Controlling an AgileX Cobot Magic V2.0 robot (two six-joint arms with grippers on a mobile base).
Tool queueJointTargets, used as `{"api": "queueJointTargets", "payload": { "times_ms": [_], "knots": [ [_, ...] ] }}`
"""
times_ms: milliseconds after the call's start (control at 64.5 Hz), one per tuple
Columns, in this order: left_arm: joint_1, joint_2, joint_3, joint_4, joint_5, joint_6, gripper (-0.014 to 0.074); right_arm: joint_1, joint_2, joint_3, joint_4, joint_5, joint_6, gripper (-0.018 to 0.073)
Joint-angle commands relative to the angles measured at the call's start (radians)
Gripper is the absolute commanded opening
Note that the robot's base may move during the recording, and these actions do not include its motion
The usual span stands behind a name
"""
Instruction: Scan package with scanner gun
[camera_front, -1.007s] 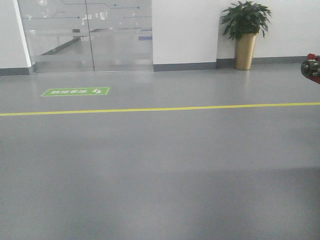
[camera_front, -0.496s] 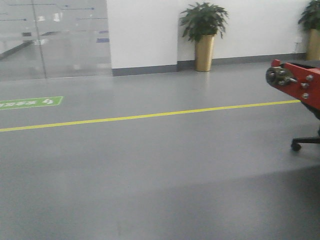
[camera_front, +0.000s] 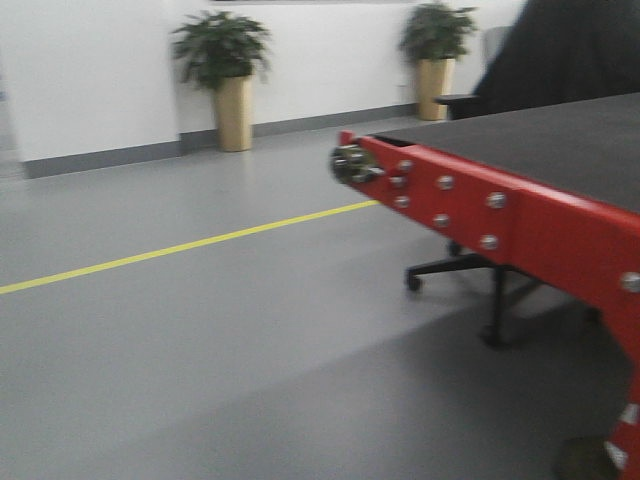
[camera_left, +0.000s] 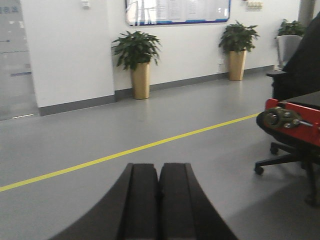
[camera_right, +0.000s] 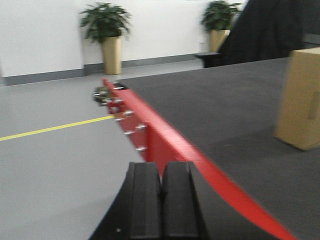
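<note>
A brown cardboard package (camera_right: 301, 97) stands upright on the dark belt of a red-framed conveyor (camera_right: 165, 142), at the right edge of the right wrist view. No scanner gun shows in any view. My right gripper (camera_right: 162, 167) is shut and empty, over the conveyor's near red rail, well short of the package. My left gripper (camera_left: 159, 167) is shut and empty, above the grey floor left of the conveyor's end (camera_left: 287, 120). The conveyor also shows in the front view (camera_front: 480, 210).
A wheeled office chair base (camera_front: 470, 275) stands under the conveyor. A yellow floor line (camera_front: 180, 245) crosses the grey floor. Potted plants in gold pots (camera_front: 225, 75) stand along the white back wall. A dark shape (camera_front: 570, 50) rises behind the conveyor.
The front view has swung to the right: the glass door and green floor sign have left the frame and the red conveyor has come in large from the right.
</note>
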Motion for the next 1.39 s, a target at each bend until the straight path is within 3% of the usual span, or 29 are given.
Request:
{"api": "queueJointTargets", "payload": {
  "times_ms": [0,1379],
  "knots": [
    [-0.006,-0.004,-0.004,0.000,-0.017,-0.004,-0.0111,-0.005,0.004,-0.009,-0.002,-0.023,-0.002,-0.0162],
    [-0.006,-0.004,-0.004,0.000,-0.017,-0.004,-0.0111,-0.005,0.004,-0.009,-0.002,-0.023,-0.002,-0.0162]
  ]
}}
